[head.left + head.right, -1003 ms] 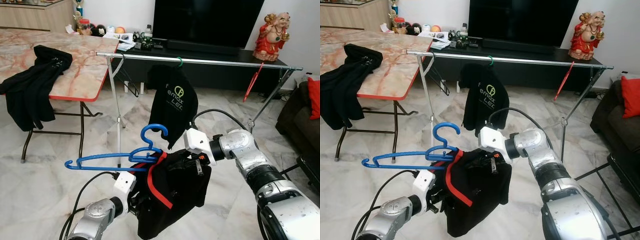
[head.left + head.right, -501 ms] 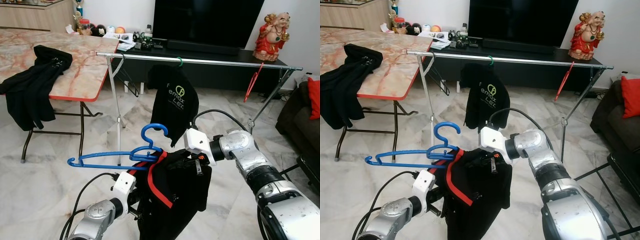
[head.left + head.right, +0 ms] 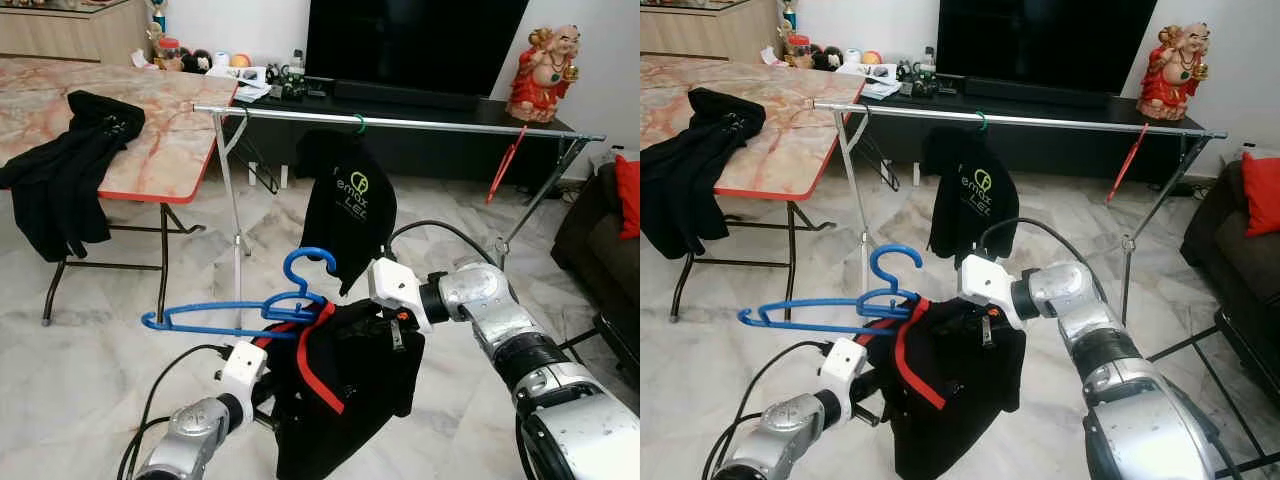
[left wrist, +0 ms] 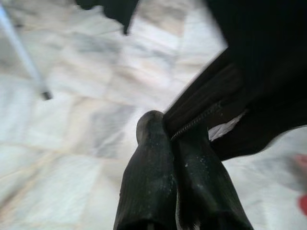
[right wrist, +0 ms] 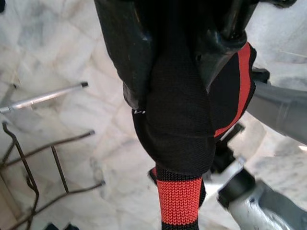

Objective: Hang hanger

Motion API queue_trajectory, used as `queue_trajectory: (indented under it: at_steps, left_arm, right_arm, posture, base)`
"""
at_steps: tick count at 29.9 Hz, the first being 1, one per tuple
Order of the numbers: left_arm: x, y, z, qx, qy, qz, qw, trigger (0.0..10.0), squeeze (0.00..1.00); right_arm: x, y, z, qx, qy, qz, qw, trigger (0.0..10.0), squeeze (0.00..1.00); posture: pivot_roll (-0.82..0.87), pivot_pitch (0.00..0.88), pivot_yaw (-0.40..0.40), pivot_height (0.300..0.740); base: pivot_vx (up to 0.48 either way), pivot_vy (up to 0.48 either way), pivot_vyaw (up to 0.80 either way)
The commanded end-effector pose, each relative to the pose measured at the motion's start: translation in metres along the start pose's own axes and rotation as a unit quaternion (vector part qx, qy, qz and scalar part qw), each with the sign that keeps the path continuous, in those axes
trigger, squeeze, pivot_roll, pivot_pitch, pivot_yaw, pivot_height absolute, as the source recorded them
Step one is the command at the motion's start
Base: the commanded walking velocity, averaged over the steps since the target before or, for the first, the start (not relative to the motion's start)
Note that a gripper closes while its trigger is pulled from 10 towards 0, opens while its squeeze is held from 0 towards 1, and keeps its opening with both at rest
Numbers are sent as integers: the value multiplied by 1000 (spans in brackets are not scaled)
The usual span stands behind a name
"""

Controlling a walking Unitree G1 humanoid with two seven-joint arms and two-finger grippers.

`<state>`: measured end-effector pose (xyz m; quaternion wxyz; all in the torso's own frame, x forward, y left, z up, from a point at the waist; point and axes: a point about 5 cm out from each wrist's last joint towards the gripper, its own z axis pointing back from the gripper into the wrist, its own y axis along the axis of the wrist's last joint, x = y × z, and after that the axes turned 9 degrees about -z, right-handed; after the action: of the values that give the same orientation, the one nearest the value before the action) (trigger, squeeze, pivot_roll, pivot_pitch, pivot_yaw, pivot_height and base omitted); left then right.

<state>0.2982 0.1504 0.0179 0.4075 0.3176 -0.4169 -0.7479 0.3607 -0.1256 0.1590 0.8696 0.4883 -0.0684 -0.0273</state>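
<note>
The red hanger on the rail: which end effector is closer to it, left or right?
Right. The right end effector, shut on the black jacket, sits below the red hanger; the left end effector grips the jacket lower, farther left.

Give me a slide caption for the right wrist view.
Right claw clamped on the black-and-red jacket above the marble floor.

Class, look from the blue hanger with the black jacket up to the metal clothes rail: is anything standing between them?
Partly. The black shirt already hanging mid-rail sits just beyond the blue hanger, so a straight path meets it. The rail beside it looks bare. Both the left gripper and right gripper grip the black jacket.
</note>
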Motion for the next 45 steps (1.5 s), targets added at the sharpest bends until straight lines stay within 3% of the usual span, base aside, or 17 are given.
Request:
queue_trajectory:
  at_steps: [1, 5, 11, 15, 21, 23, 26, 28, 31, 33, 34, 36, 37, 38, 42, 44, 45]
  left_arm:
    - [-7, -13, 3, -38, 28, 4, 999, 0, 0]
    - [-12, -19, 5, -60, 58, 5, 996, 0, 0]
    - [-16, -25, 7, -75, 84, 8, 994, 0, 0]
    - [-14, -27, 7, -79, 85, 10, 993, 0, 0]
    - [-14, -28, 7, -81, 85, 11, 993, 0, 0]
    - [-14, -29, 7, -82, 85, 11, 993, 0, 0]
    - [-13, -29, 7, -82, 83, 13, 993, 0, 0]
    - [-13, -30, 7, -83, 81, 13, 993, 0, 0]
    - [-13, -31, 7, -85, 79, 11, 993, 0, 0]
    - [-13, -31, 8, -85, 80, 11, 993, 0, 0]
    - [-14, -32, 8, -85, 79, 11, 993, 0, 0]
    - [-14, -32, 9, -85, 78, 11, 993, 0, 0]
    - [-14, -33, 9, -87, 78, 10, 993, 0, 0]
    - [-14, -33, 9, -87, 78, 10, 993, 0, 0]
    - [-14, -33, 9, -88, 76, 7, 993, 0, 0]
    - [-14, -33, 9, -88, 75, 6, 993, 0, 0]
    - [-13, -33, 9, -89, 74, 6, 993, 0, 0]
  right_arm:
    - [5, -1, 14, 9, -28, -3, 1000, 0, 0]
    - [2, -11, 23, 35, -26, -35, 998, 0, 0]
    - [-8, -41, 37, 12, -23, -74, 997, 0, 0]
    - [-11, -63, 60, 7, -61, -124, 990, 0, 0]
    - [-15, -81, 80, -17, -102, -153, 983, 0, 0]
    - [-15, -84, 85, -7, -125, -159, 979, 0, 0]
    - [-19, -79, 92, 106, -88, -211, 968, 0, 0]
    - [-33, -87, 97, 125, -28, -223, 966, 0, 0]
    - [-39, -94, 100, 118, -21, -238, 964, 0, 0]
    - [-43, -100, 103, 92, -18, -243, 965, 0, 0]
    - [-50, -111, 107, 26, -7, -245, 969, 0, 0]
    - [-54, -117, 108, -7, 1, -241, 971, 0, 0]
    - [-63, -131, 117, -113, 13, -227, 967, 0, 0]
    - [-65, -134, 121, -145, 16, -220, 965, 0, 0]
    - [-59, -130, 127, -137, -16, -212, 967, 0, 0]
    - [-57, -131, 131, -158, -33, -206, 965, 0, 0]
    - [-60, -137, 136, -220, -31, -188, 957, 0, 0]
  posture:
    - [139, 1, -125, 740]
    - [138, 2, -126, 740]
    - [135, 5, -130, 740]
    - [135, 6, -129, 740]
    - [127, 9, -124, 740]
    - [127, 9, -124, 740]
    - [127, 9, -124, 740]
    - [128, 14, -119, 740]
    - [129, 14, -118, 740]
    - [133, 15, -115, 740]
    - [132, 15, -114, 740]
    - [130, 15, -113, 740]
    - [126, 16, -110, 740]
    - [126, 16, -110, 740]
    - [126, 18, -108, 740]
    - [124, 17, -106, 740]
    - [124, 19, -105, 740]
  base:
    - [0, 0, 0]
    - [0, 0, 0]
    - [0, 0, 0]
    - [0, 0, 0]
    - [0, 0, 0]
    - [0, 0, 0]
    - [0, 0, 0]
    - [0, 0, 0]
    - [0, 0, 0]
    - [0, 0, 0]
    - [0, 0, 0]
    - [0, 0, 0]
    - [0, 0, 0]
    - [0, 0, 0]
    - [0, 0, 0]
    - [0, 0, 0]
    - [0, 0, 0]
